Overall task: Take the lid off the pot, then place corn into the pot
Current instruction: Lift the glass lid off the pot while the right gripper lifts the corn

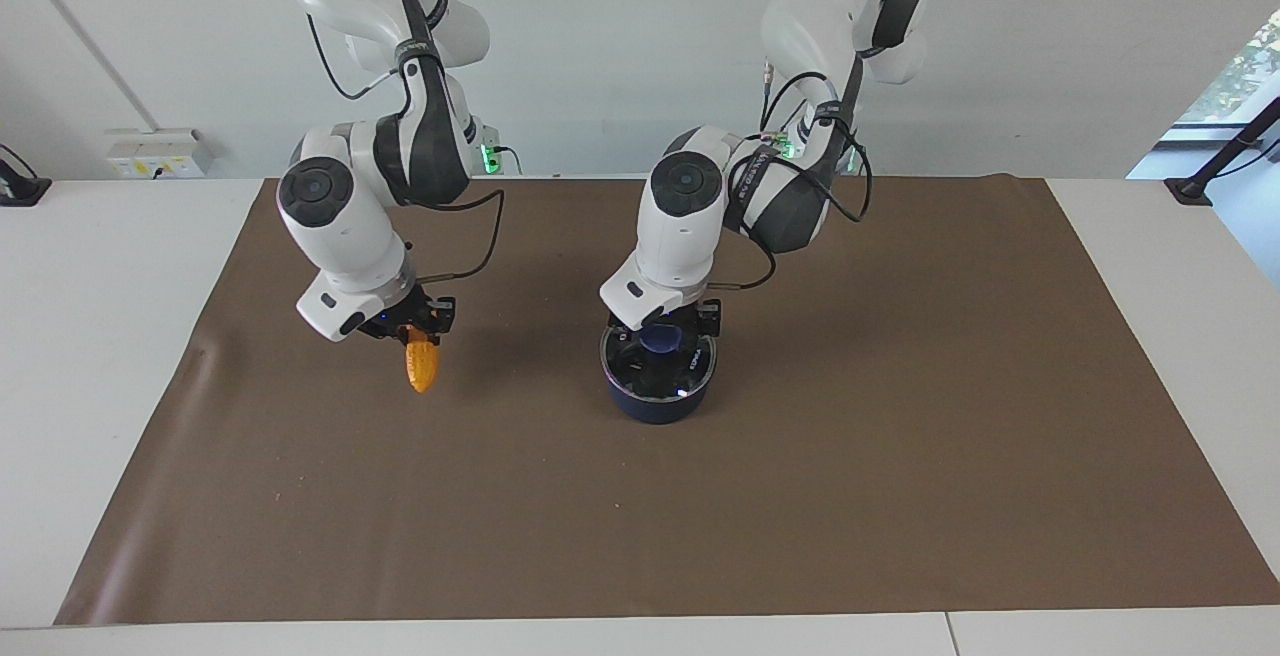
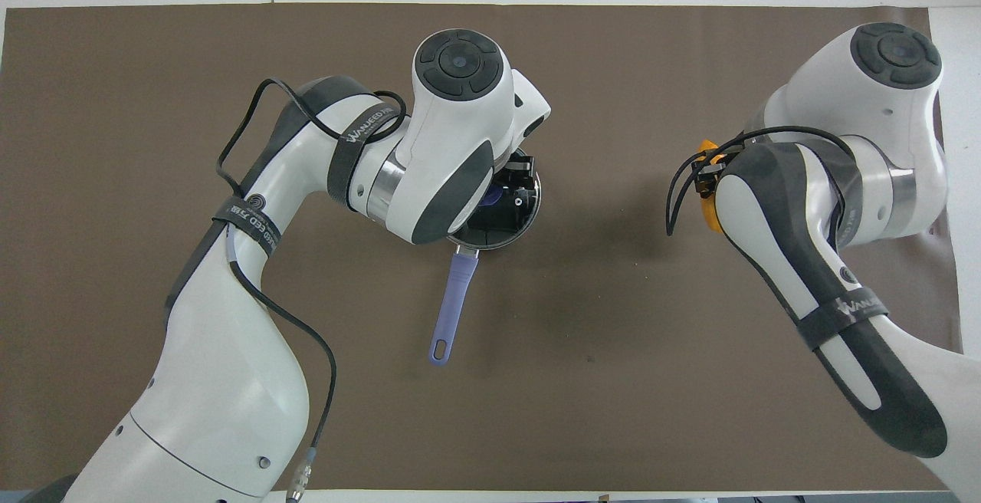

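Meanwhile the clear glass lid covered the navy saucepan (contents hidden); left pincer spread around its knob, right pincer clamped the raised yellow-orange corn cob.

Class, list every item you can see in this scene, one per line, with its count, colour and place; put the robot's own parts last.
pot: one, dark navy with a long blue-purple handle, mid-mat, handle pointing toward the robots.
lid: one, clear glass with a blue-purple knob, sitting on the pot.
corn: one, yellow-orange, held roughly level in the air over the mat toward the right arm's end.
mat: one, brown, covering most of the table.
table: one, white, showing around the mat.
wall socket: one, white, on the wall past the right arm's end.
left gripper: one, black, open, down at the lid's knob.
right gripper: one, black, shut on the corn.
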Motion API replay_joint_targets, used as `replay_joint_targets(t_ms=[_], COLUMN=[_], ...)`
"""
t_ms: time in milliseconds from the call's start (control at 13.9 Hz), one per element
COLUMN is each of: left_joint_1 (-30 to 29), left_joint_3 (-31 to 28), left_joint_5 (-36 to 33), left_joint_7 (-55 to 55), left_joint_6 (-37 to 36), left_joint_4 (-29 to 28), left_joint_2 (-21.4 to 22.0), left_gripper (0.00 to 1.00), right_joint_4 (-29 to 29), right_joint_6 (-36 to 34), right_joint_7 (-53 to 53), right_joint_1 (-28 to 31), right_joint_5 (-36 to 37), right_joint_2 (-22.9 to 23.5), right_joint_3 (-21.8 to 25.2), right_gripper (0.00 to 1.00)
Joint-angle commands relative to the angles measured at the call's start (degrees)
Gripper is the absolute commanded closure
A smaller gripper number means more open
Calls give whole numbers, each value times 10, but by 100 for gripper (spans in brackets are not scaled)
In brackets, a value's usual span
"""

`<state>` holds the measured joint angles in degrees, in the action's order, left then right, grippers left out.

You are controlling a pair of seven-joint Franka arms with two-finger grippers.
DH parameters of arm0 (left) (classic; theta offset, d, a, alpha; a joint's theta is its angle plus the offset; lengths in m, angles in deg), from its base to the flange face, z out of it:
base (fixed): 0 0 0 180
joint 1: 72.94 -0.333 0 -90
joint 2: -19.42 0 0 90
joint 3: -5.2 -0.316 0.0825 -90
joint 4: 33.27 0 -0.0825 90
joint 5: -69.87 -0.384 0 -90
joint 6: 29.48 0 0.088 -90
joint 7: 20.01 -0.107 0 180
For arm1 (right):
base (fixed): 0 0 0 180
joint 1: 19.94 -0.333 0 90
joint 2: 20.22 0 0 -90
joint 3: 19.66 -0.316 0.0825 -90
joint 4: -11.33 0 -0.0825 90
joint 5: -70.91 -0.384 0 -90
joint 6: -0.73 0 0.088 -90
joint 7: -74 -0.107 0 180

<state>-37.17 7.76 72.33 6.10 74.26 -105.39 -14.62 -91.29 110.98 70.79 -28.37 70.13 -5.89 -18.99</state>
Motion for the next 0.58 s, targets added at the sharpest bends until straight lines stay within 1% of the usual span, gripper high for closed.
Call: replay_joint_targets(t_ms=[0, 144, 216, 360, 432, 504], left_joint_1=[11, 11, 11, 11, 11, 11], left_joint_3=[-10, -10, -10, -10, -9, -9], left_joint_5=[-13, -12, -11, -11, -10, -9], left_joint_7=[5, 5, 5, 5, 6, 5], left_joint_6=[-1, 2, 1, 0, -2, -2], left_joint_4=[8, 8, 8, 8, 8, 8], left_joint_2=[-5, -5, -5, -5, -5, -5], left_gripper=[13, 28, 34, 50, 59, 71], right_joint_4=[16, 23, 36, 65, 71, 76], right_joint_6=[-6, -13, -26, -42, -45, -45], right_joint_7=[-6, -11, -13, -15, -19, -42], right_joint_1=[3, 1, -2, -17, -21, -24], right_joint_5=[-4, -2, -4, -3, -4, -4], right_joint_2=[23, 23, 23, 33, 34, 36], right_joint_3=[-3, -5, -7, -6, -6, -7], right_gripper=[100, 100, 100, 100, 100, 100])
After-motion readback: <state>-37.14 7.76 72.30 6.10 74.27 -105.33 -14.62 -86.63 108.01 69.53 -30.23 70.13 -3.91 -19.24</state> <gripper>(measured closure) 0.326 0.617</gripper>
